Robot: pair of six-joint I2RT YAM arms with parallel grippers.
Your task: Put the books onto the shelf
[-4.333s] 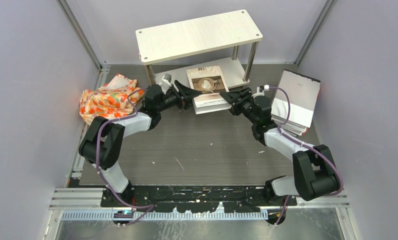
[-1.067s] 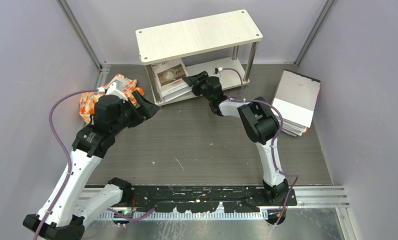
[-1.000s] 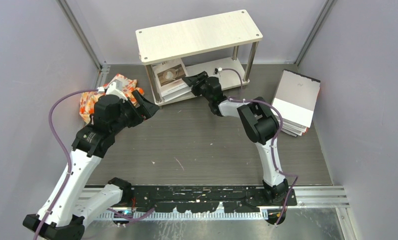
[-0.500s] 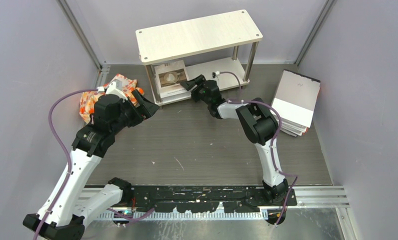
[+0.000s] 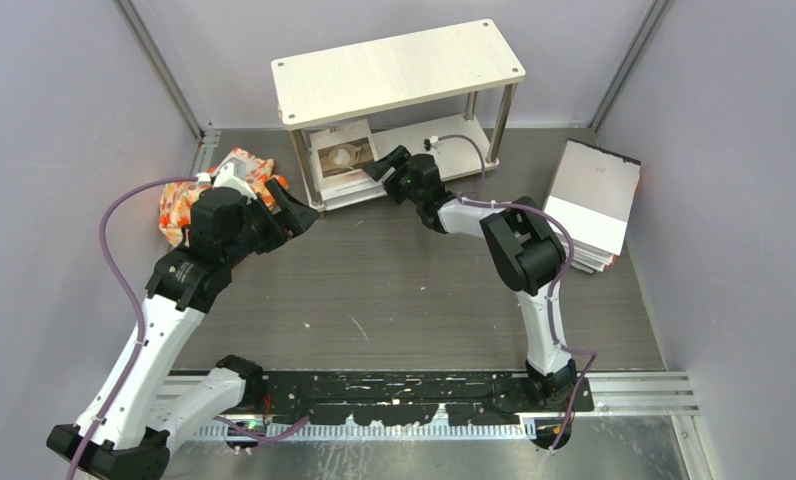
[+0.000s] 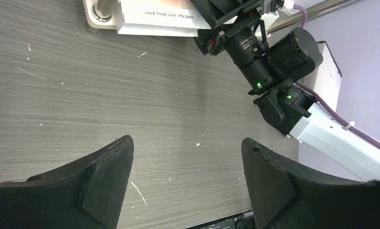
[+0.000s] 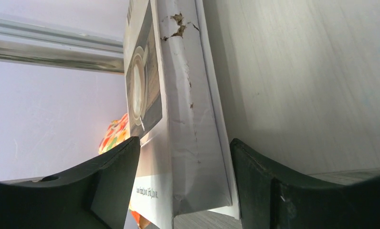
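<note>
The beige coffee-cup book (image 5: 339, 160) lies on the lower board of the shelf (image 5: 394, 70), at its left end. Its near edge sticks out over the front. My right gripper (image 5: 377, 168) is open and straddles the book's right edge. In the right wrist view the worn white spine (image 7: 188, 143) stands between the spread fingers (image 7: 111, 181). The other books (image 5: 594, 195) sit in a stack at the right, a grey-white cover on top. My left gripper (image 5: 299, 212) hangs open and empty over the table, left of the shelf (image 6: 102, 9).
An orange-and-white floral cloth (image 5: 189, 205) is bunched at the left, behind my left arm. Thin metal legs (image 5: 501, 120) hold up the shelf. Walls close in the table on three sides. The left wrist view shows the right arm's wrist (image 6: 274, 62) over bare grey tabletop (image 6: 131, 95).
My right gripper has pushed the coffee-cup book farther in and squarer on the lower board, then spread its jaws. The left arm has moved up and away to the left.
</note>
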